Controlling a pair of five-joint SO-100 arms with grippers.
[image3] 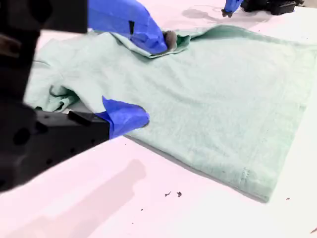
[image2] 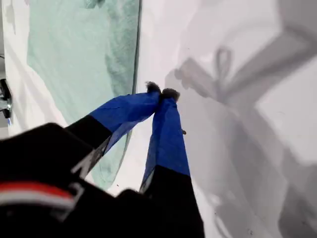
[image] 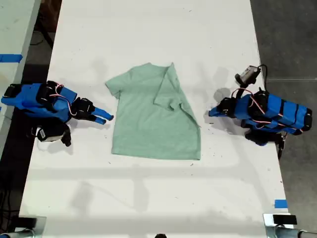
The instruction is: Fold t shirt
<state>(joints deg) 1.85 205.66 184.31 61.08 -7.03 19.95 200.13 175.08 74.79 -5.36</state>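
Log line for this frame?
phase: mid-fold | pale mint-green cotton t-shirt: flat on white table, one sleeve folded in | my first gripper: shut, empty, beside shirt | my second gripper: open at shirt's edge

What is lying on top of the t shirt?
One sleeve is folded inward and lies on top of the t shirt, on the exterior view's right side. The cloth under that fold is covered.

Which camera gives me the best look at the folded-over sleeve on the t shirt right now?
The exterior view: the t shirt lies whole there, its folded sleeve unobstructed. The second wrist view catches that sleeve far off behind a finger; the first wrist view shows only a hem strip.
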